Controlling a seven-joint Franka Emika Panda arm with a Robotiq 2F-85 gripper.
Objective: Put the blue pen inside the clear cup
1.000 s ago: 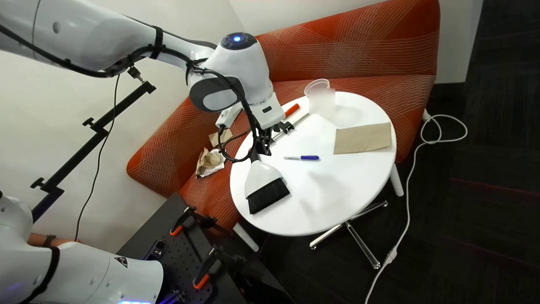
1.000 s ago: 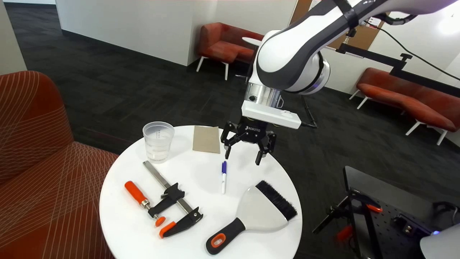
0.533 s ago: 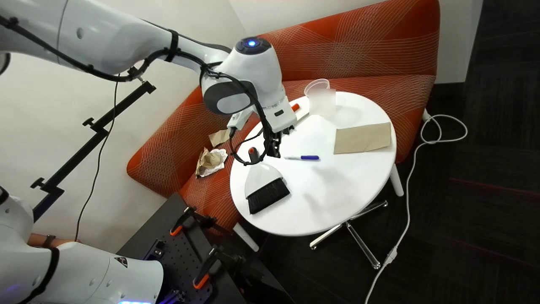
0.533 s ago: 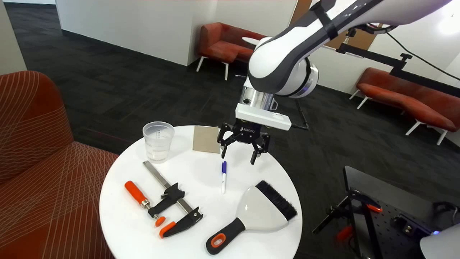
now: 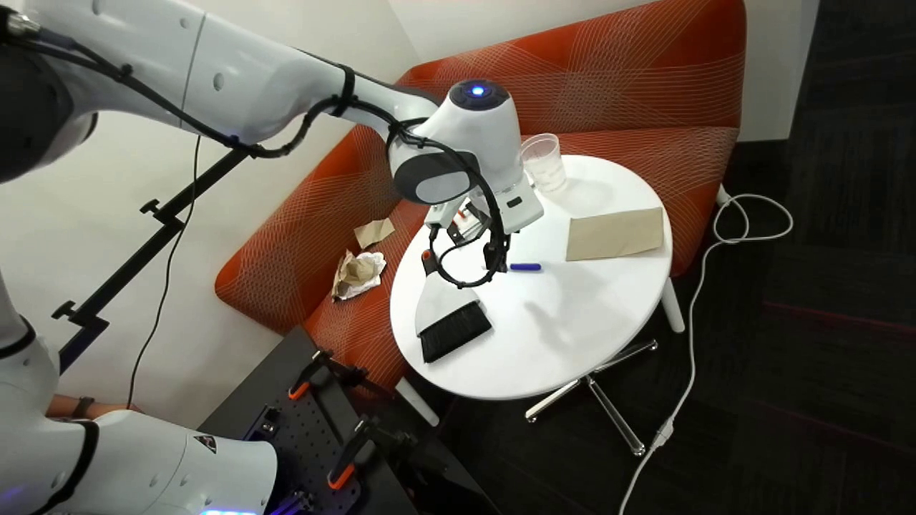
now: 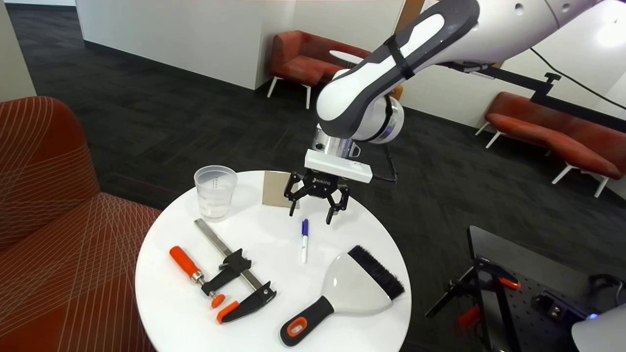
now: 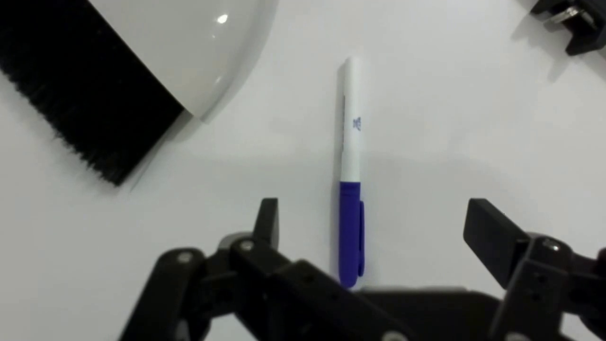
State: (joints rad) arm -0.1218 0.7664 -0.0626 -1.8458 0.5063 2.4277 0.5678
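Note:
The blue pen (image 6: pixel 305 239) lies flat on the white table, with a dark blue cap and a white barrel. It also shows in an exterior view (image 5: pixel 526 267), its white end hidden behind the gripper, and in the wrist view (image 7: pixel 350 208). My gripper (image 6: pixel 311 213) is open and empty above the table, close to the cap end. In the wrist view, the cap lies between the open fingers (image 7: pixel 373 213), nearer the left one, touching neither. The clear cup (image 6: pixel 215 193) stands upright near the table edge, away from the gripper; it also shows in an exterior view (image 5: pixel 545 163).
A brush with dustpan (image 6: pixel 359 283) lies beside the pen on one side. A bar clamp with orange handle (image 6: pixel 234 264) lies on the other side, between cup and pen. A brown paper piece (image 5: pixel 615 234) lies near the gripper. A red bench (image 5: pixel 608 79) borders the table (image 6: pixel 176 313).
In both exterior views my open gripper has moved across the table, over to the pen's cap end, and slightly lower. The pen, cup and other objects have not moved.

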